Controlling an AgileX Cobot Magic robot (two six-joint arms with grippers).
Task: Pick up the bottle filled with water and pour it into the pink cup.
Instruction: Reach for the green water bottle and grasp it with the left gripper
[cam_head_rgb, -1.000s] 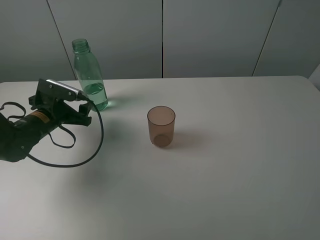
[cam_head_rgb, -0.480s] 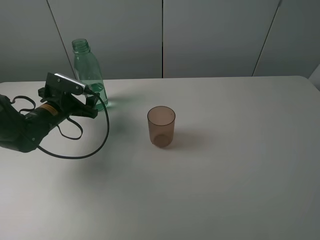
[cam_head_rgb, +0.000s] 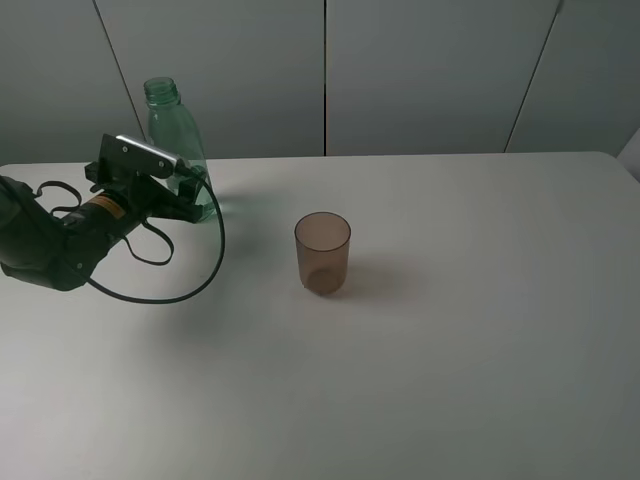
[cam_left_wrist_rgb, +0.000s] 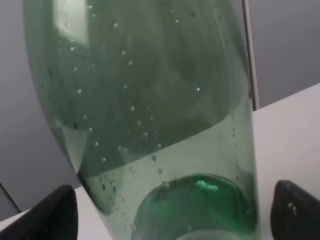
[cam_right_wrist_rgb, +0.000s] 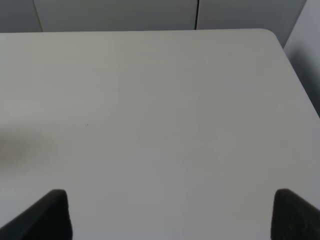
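Found left gripper (cam_head_rgb: 188, 196) spread wide, straddling the base of the bottle (cam_head_rgb: 175, 125) — nothing gripped, contact not determinable. Located bottle upright at far left, near the rear edge of the table (cam_head_rgb: 480, 340). Noted pink cup (cam_head_rgb: 322, 252) mid-table, well apart. Observed bare tabletop rightward to the edge — right gripper (cam_right_wrist_rgb: 170, 215) agape, empty.
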